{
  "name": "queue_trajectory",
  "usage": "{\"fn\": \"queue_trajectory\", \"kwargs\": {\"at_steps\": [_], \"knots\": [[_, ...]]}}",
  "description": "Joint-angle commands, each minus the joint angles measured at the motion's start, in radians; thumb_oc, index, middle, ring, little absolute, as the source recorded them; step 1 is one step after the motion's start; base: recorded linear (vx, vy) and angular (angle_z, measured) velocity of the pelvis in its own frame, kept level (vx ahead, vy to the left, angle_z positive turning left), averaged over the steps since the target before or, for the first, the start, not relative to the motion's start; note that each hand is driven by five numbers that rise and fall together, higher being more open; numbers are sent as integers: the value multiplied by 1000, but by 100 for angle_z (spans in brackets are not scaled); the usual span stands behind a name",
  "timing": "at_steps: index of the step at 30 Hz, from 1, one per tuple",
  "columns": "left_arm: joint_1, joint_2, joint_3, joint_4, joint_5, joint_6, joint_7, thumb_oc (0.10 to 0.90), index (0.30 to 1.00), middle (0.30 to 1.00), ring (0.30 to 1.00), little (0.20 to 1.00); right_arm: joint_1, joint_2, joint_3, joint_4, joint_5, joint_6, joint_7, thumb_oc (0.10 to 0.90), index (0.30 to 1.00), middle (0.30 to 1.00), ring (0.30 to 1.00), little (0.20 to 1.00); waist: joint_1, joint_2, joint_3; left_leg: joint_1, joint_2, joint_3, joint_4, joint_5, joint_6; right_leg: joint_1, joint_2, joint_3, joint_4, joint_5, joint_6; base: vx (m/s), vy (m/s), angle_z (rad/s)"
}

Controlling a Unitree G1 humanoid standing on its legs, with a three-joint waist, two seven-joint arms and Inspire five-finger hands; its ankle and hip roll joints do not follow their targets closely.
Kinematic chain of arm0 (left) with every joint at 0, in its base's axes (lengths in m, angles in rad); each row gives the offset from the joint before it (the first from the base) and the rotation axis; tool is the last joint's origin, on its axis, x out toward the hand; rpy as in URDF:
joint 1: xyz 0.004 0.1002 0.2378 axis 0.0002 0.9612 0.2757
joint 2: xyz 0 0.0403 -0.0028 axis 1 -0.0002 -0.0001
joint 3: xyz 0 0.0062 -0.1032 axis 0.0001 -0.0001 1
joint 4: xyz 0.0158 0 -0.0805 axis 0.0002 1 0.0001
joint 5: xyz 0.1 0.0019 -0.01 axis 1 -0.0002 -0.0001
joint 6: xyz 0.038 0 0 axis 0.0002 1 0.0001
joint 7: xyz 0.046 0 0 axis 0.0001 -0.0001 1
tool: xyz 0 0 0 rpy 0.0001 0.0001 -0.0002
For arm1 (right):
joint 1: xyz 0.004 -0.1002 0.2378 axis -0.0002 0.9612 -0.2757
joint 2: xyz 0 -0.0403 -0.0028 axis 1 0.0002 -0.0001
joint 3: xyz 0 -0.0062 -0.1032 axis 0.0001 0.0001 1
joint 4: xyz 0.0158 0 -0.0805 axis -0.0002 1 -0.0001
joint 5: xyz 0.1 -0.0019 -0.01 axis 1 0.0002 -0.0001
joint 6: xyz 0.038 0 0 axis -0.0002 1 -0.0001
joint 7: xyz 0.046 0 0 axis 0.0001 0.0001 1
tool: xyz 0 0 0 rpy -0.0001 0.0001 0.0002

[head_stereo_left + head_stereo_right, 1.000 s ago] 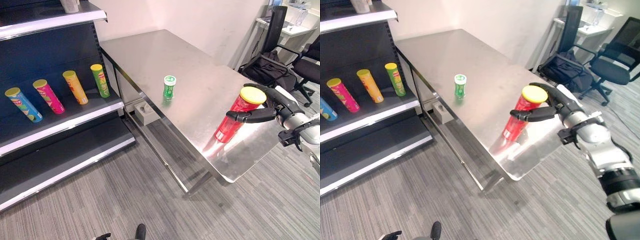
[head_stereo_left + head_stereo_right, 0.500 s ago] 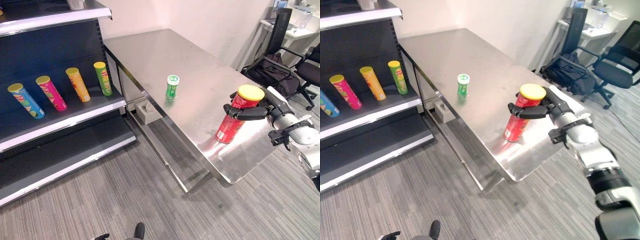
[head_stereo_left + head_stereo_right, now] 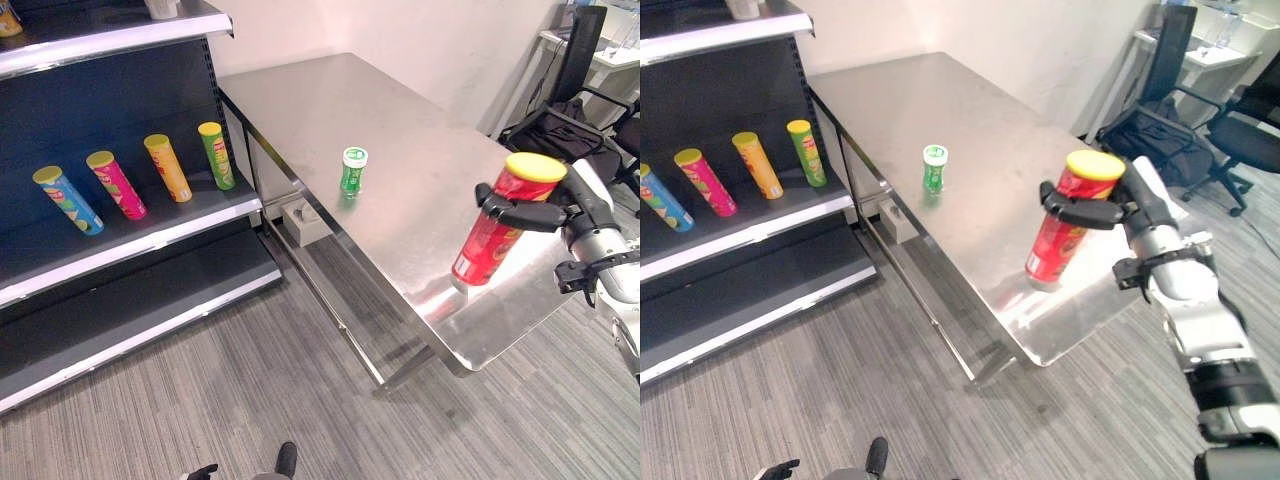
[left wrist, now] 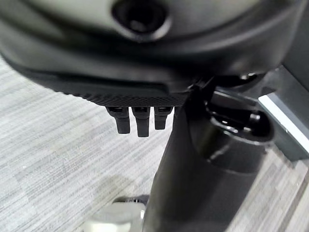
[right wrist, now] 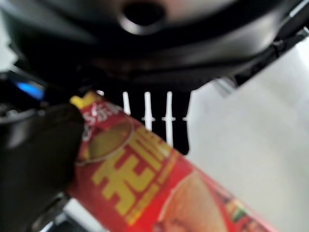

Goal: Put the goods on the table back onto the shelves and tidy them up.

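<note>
1. Holding the red can just under its yellow lid, the right hand has fingers and thumb curled round the tube; the right wrist view confirms the wrap.
2. Can position: tilted, at the near right of the bench. Whether its base touches the steel or is just clear cannot be told.
3. Left hand: seen in its own wrist view above the floor, fingers hanging straight and relaxed, nothing in it.
4. Progress, as judged: four cans stand leaning in a row on the middle shelf, so part of the stock looks put back. Two goods are outstanding: the red can in hand and a small green bottle standing upright mid-bench, well apart from the can.
5. Remaining work, as judged: carry the red can left to the shelf, then fetch the bottle and straighten the row.
6. Surface: bare, reflective stainless steel.
7. Room: grey striped carpet, a white wall behind the bench, black office chairs at far right, a small grey box on the floor between shelf and bench.
</note>
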Motion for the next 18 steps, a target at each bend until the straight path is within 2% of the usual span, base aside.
{"fn": "queue_trajectory", "kwargs": {"at_steps": [1, 3, 4, 5, 6, 7, 9, 10, 11, 12, 13, 14, 15, 16, 18], "knots": [[-21, 52, -33, -1, 8, 3, 48, 800, 900, 900, 900, 900, -145, -15, -95, -97, -130, -114, -212, 400, 300, 300, 300, 300, 36, -44, -86, 58, 81, 36, 5, -149, -56, -89, -10, 56, 8, 26, 44, -65, -120, 12], [-19, 53, -26, -23, -5, 6, 61, 800, 900, 900, 900, 900, -148, 6, -116, -148, -181, -109, -261, 400, 300, 300, 300, 300, 45, -39, -71, 43, 80, 13, 5, -138, -52, -95, 0, 54, 8, 22, 39, -105, -56, 33], [-28, 56, -29, -43, -20, 4, 68, 800, 900, 900, 900, 900, -166, 21, -133, -171, -213, -107, -311, 400, 300, 300, 300, 300, 57, -39, -42, 13, 73, -6, 21, -121, -52, -101, -1, 48, 8, 21, 34, -124, -16, 34], [-29, 57, -29, -43, -21, 5, 68, 800, 900, 900, 900, 900, -165, 22, -135, -173, -215, -105, -312, 400, 300, 300, 300, 300, 53, -41, -41, 8, 71, -11, 26, -121, -52, -101, -3, 44, 8, 21, 35, -197, -2, 40], [-42, 58, -34, -68, -27, 7, 69, 800, 900, 900, 900, 900, -157, 36, -159, -197, -234, -95, -334, 400, 300, 300, 300, 300, 62, -48, -14, -54, 69, -10, 86, -122, -69, -101, -16, 17, 8, 20, 31, -104, 44, 55], [-47, 58, -40, -72, -28, 10, 68, 800, 900, 900, 900, 900, -144, 47, -177, -217, -240, -90, -339, 400, 300, 300, 300, 300, 59, -50, -13, -78, 78, -23, 105, -126, -75, -101, -22, -2, 8, 22, 34, -93, 179, 106], [-59, 56, -44, -59, -23, 12, 72, 800, 900, 900, 900, 900, -109, 60, -208, -252, -257, -81, -356, 400, 300, 300, 300, 300, 48, -54, -17, -94, 147, -14, 68, -116, -87, -96, -59, -30, 8, 21, 54, 7, 301, 105], [-65, 57, -46, -55, -19, 15, 80, 800, 900, 900, 900, 900, -98, 65, -217, -261, -258, -81, -361, 400, 300, 300, 300, 300, 40, -53, -19, -96, 180, 16, 44, -112, -88, -97, -77, -41, 8, 18, 61, 48, 395, 66], [-65, 56, -53, -53, -5, 16, 86, 800, 900, 900, 900, 900, -87, 67, -226, -270, -279, -67, -366, 400, 300, 300, 300, 300, 39, -30, -37, -81, 188, 10, 12, -91, -96, -96, -88, -38, 8, 13, 77, 79, 466, 58], [-65, 51, -54, -52, 11, 17, 90, 800, 900, 900, 900, 900, -80, 72, -235, -274, -292, -60, -364, 400, 300, 300, 300, 300, 33, -11, -52, -74, 178, 3, 5, -92, -102, -97, -106, -37, 8, 21, 87, 107, 526, 46], [-61, 49, -58, -56, 17, 16, 91, 800, 900, 900, 900, 900, -71, 74, -242, -282, -302, -51, -367, 400, 300, 300, 300, 300, 27, -2, -67, -69, 159, -4, 5, -101, -99, -101, -133, -40, 8, 31, 97, 101, 728, 30], [-63, 61, -67, -55, 40, 14, 88, 800, 900, 900, 900, 900, -92, 82, -236, -290, -327, -41, -380, 400, 300, 300, 300, 300, 25, 5, -79, -42, 76, 13, 5, -137, -72, -116, -230, -47, 37, 103, 127, 65, 809, 33], [-64, 77, -63, -58, 50, 14, 90, 800, 900, 900, 900, 900, -122, 83, -215, -299, -339, -37, -392, 400, 300, 300, 300, 300, 29, 11, -77, -28, 43, 32, 5, -152, -53, -148, -267, -52, 81, 129, 125, 32, 758, 40], [-66, 90, -55, -58, 55, 20, 91, 800, 900, 900, 900, 900, -139, 85, -204, -300, -342, -34, -400, 400, 300, 300, 300, 300, 30, 13, -73, -20, 31, 41, 5, -161, -40, -167, -267, -20, 132, 107, 116, -20, 443, 34], [-70, 104, -50, -69, 52, 22, 90, 800, 900, 900, 900, 900, -157, 64, -193, -302, -347, -26, -394, 400, 300, 300, 300, 300, 19, 15, -62, -18, 8, 25, 5, -151, -24, -211, -190, 86, 216, 64, 85, -16, 246, 13]]}}
